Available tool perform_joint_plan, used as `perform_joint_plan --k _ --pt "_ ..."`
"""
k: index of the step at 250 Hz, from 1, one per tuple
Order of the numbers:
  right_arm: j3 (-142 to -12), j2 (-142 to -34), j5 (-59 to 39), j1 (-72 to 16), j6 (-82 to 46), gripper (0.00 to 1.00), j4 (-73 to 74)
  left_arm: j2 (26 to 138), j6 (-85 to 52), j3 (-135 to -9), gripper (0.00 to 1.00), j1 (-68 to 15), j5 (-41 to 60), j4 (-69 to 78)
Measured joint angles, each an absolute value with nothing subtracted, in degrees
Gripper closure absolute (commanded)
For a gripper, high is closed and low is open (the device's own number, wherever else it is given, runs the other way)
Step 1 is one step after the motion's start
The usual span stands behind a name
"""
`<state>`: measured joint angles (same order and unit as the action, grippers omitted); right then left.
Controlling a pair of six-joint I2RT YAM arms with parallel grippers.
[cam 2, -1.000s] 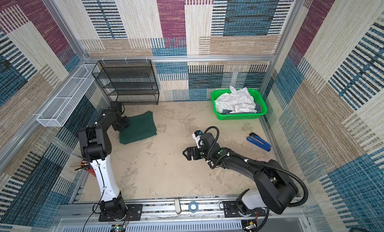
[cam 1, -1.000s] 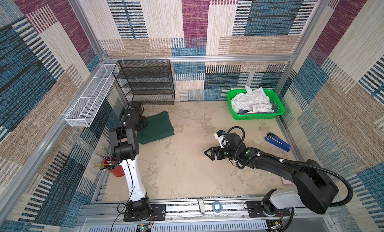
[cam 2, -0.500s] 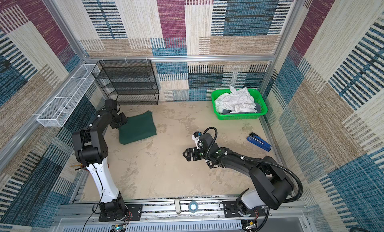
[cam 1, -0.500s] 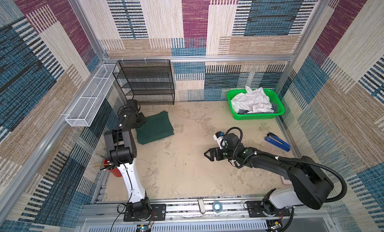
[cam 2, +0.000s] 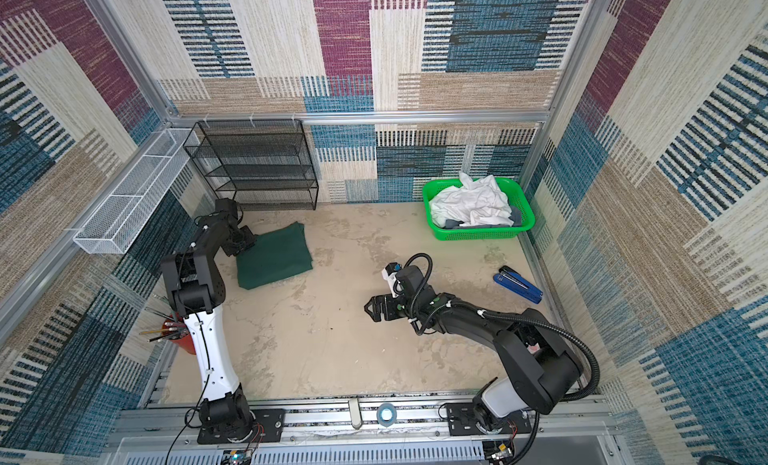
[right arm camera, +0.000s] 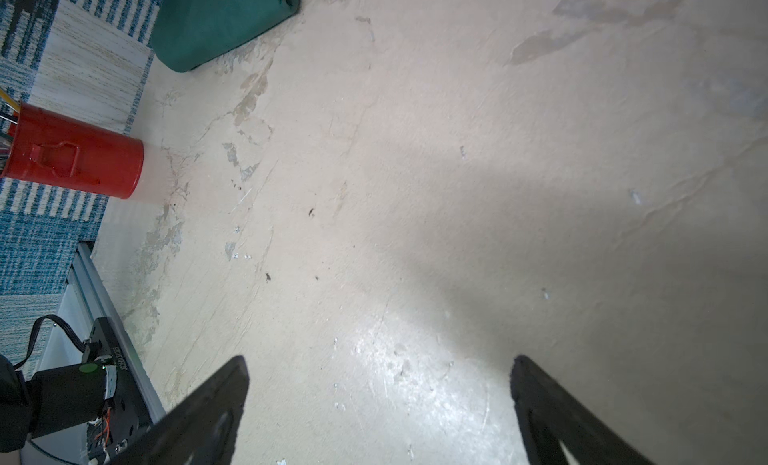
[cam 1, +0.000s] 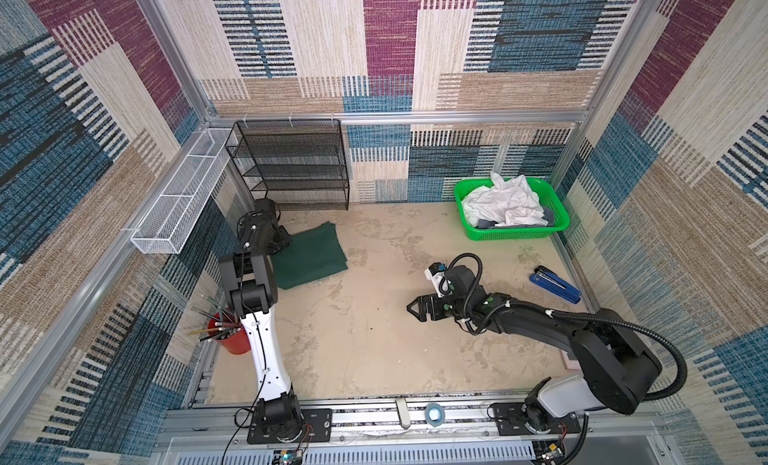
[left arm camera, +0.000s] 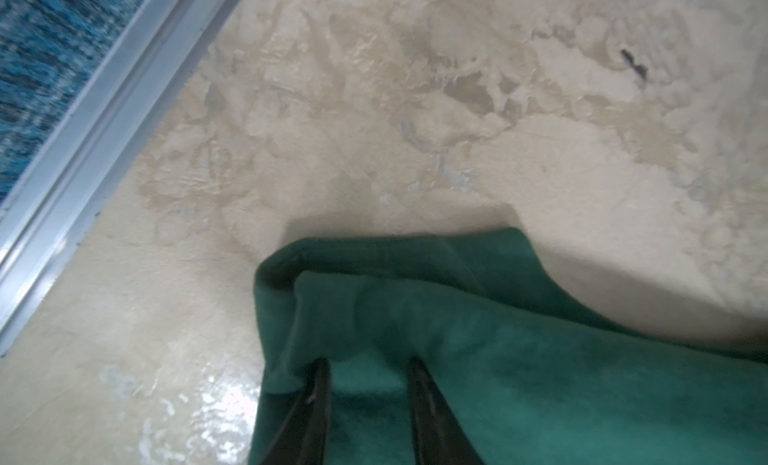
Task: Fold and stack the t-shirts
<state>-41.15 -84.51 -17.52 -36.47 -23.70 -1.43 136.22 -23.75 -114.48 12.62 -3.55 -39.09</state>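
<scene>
While the dark green t-shirt (cam 1: 311, 255) lies folded at the table's (cam 1: 353, 350) ten o'clock, white t-shirts (cam 1: 503, 201) heap in the basket (cam 1: 559, 205) at two o'clock. The right gripper (cam 1: 413, 311) hangs spread wide (over bare tabletop) near centre. The left gripper (left arm camera: 368, 361) straddles the green cloth, its hold impossible to tell.

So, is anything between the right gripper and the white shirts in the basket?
Only the near wall of the green basket stands between the right gripper and the white shirts; the blue stapler sits aside.
</scene>
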Motion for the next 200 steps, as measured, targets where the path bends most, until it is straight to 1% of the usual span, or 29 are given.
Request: perform_joint_plan --k 22,49,81,102,119,136,150,170,200 --pt "-41.2 -83.7 -17.3 -36.5 -23.7 0.01 -1.5 133.2 -22.7 -111.5 0.60 12.6 -0.9 -37.7" --pt "-41.7 -82.0 -15.8 -36.5 -23.7 0.01 -1.4 125.5 -22.3 -104.8 0.59 11.2 2.2 -34.3" --pt "-43.1 -81.0 -14.9 -36.4 -23.3 0.01 -1.4 114.6 -24.4 -92.5 0.57 8.6 6.0 -27.5" --pt "-44.5 -80.7 -14.7 -36.4 -22.9 0.01 -1.5 107.8 -25.7 -82.4 0.54 6.1 8.0 -23.5" --pt "-45.0 -80.1 -14.1 -36.4 -22.4 0.01 -1.6 102.3 -26.4 -75.3 0.46 3.8 9.0 -21.9" --pt "-44.6 -78.5 -12.6 -36.1 -22.2 0.01 -1.8 95.9 -26.4 -68.4 0.23 1.3 9.4 -19.1" --pt "-43.2 -76.3 -10.9 -35.0 -21.8 0.01 -1.9 89.8 -26.3 -62.9 0.01 -0.9 9.3 -18.3" --pt "-39.7 -71.8 -7.3 -31.3 -21.9 0.01 -1.5 80.1 -25.8 -55.1 0.00 -3.3 8.6 -17.2" --pt "-33.4 -63.3 -0.8 -24.2 -22.3 0.01 -0.6 66.6 -25.4 -44.9 0.00 -5.1 3.6 -16.9"
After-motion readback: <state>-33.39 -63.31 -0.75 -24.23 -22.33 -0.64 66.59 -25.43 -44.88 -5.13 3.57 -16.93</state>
